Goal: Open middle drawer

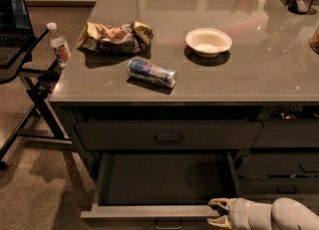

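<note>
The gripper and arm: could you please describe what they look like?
The gripper, at the front rim of the middle drawer, has two pale tan, curved fingers on an off-white wrist; the arm behind is smooth, rounded, off-white. No cables or markings visible.

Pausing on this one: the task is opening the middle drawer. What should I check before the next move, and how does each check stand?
1. Middle drawer pulled out, dark inside exposed: ok.
2. End effector at the drawer's front rim, right of the pull, fingers apart: ok.
3. End effector free of the rim: not yet.
4. Top drawer shut: ok.
5. Can lying on the countertop, back from the front edge: ok.
</note>
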Robot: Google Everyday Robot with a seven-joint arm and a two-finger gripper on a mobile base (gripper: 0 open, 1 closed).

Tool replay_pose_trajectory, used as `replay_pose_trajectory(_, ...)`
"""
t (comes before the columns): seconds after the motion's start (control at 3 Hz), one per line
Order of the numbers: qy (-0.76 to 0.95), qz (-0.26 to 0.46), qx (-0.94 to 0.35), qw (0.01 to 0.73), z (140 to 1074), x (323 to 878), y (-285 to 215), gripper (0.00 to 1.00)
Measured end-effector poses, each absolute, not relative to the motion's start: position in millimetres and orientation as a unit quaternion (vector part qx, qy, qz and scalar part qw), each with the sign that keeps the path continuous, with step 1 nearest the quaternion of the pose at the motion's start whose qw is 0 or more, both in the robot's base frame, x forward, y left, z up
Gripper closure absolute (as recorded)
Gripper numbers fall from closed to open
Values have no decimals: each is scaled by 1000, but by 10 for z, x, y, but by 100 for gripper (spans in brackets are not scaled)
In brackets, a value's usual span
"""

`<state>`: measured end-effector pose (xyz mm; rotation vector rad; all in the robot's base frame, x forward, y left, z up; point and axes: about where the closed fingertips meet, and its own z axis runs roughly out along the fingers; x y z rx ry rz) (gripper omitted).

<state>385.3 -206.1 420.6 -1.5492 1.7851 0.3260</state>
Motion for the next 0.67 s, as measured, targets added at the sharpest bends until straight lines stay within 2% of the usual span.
replay_pose_trajectory(0.33,680,135,-620,367,4171,3609,-1993,100)
replay_pose_trajectory(0.67,680,135,-620,367,4197,3602,-1994,100)
